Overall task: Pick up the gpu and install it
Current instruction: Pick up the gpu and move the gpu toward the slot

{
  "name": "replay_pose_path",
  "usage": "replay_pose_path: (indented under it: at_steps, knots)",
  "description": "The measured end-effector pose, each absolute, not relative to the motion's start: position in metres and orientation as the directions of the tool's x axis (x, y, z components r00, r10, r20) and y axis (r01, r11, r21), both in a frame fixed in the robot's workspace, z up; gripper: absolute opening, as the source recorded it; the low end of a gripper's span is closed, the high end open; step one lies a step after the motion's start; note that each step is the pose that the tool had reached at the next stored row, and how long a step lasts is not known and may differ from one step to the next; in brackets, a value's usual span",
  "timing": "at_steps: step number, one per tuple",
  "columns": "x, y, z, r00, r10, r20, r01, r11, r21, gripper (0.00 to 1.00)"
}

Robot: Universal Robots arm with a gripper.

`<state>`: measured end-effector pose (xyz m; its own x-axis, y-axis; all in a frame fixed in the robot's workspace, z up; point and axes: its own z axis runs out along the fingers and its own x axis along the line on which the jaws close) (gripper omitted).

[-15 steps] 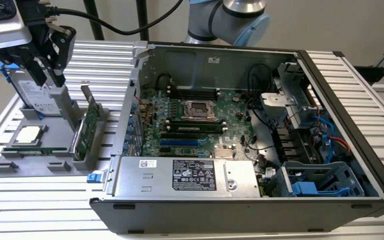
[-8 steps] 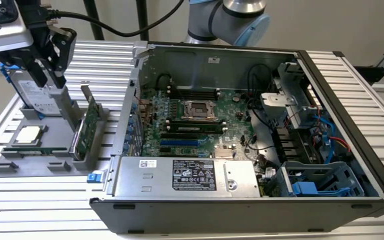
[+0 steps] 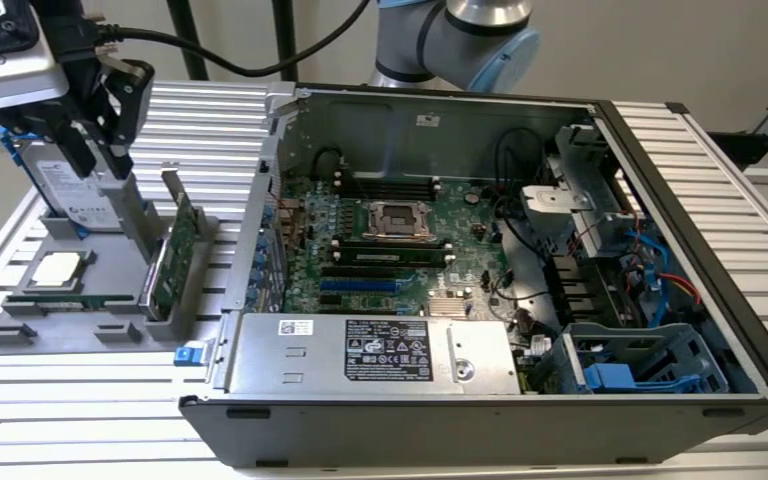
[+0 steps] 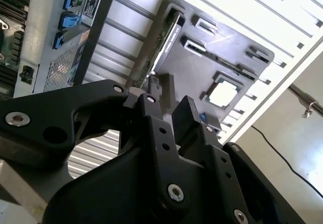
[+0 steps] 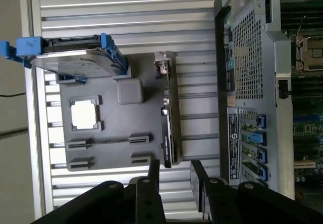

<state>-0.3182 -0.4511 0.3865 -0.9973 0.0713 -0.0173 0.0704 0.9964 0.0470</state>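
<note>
Black jaws apart, gripping nothing, hang above grey holder (image 5: 116, 128); green gpu (image 5: 168, 128) stands on edge there, untouched, near open computer case (image 3: 424, 440).

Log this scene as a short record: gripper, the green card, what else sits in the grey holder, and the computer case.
card: gpu, thin green circuit card with silver end bracket, on edge in the grey plastic holder, ungripped
gripper: open, empty, above the holder
also in holder: silver hard drive with blue rails; square silver processor chip
case: black computer case, side open, green motherboard exposed
progress: gpu not yet picked up
</note>
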Motion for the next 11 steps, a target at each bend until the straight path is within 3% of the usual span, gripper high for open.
replay_pose_path:
  at_steps: [11]
  knots:
    - [-0.3181, -0.4511, 0.383, -0.997, 0.071, -0.017, 0.07, 0.996, 0.047, 1.0]
